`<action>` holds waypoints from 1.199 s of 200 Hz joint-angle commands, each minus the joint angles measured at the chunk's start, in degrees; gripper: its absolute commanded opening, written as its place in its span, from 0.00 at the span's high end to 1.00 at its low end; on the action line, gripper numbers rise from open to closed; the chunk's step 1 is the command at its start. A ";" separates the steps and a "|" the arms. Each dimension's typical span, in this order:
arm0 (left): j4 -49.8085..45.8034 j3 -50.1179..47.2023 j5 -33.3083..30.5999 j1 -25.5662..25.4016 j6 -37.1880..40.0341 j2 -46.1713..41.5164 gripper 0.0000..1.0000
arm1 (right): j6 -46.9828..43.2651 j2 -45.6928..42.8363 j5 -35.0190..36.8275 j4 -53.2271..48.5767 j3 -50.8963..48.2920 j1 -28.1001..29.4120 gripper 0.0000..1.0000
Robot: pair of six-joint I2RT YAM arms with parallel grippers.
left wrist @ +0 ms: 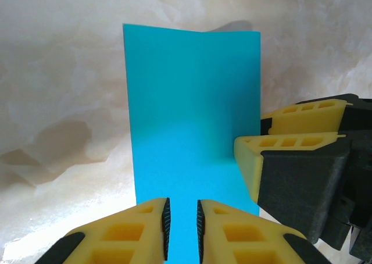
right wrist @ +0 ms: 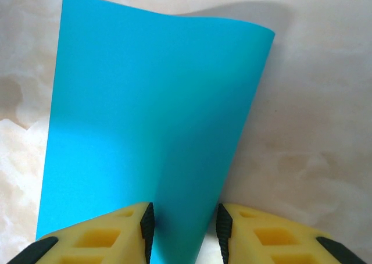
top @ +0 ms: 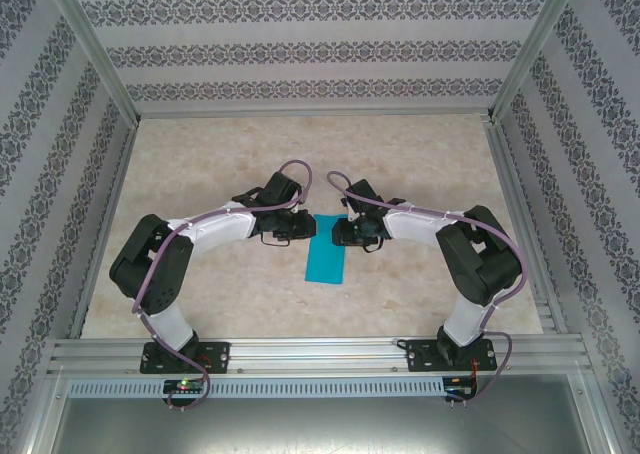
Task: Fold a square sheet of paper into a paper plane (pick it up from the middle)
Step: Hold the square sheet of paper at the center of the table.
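The square sheet of paper [top: 325,261] is teal-blue and lies on the table between the two arms, looking like an upright rectangle. It is folded in half, with the fold along its right edge. In the right wrist view the side along the fold is darker and curves up off the table [right wrist: 128,101]. My left gripper [top: 303,231] hovers over the sheet's left part, its jaws [left wrist: 182,204] a narrow gap apart with only paper showing behind. My right gripper [top: 338,232] is partly closed, with the raised fold between its fingers. Its yellow fingers [left wrist: 290,141] reach over the sheet's right edge. The paper plane is out of view.
The marbled beige table [top: 250,154] is boxed in by patterned walls and aluminium posts. A metal rail [top: 320,352] with both arm bases runs along the near edge. The two wrists nearly touch above the sheet.
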 commanded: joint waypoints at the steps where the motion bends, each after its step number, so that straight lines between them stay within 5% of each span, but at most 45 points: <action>1: -1.37 -0.53 -0.25 0.75 0.92 -1.75 0.77 | -0.80 2.35 0.72 -1.17 -1.12 0.48 0.64; 240: -0.20 -0.04 0.72 0.89 0.71 0.17 0.78 | -2.20 2.71 -0.05 -2.00 -1.19 -0.37 0.64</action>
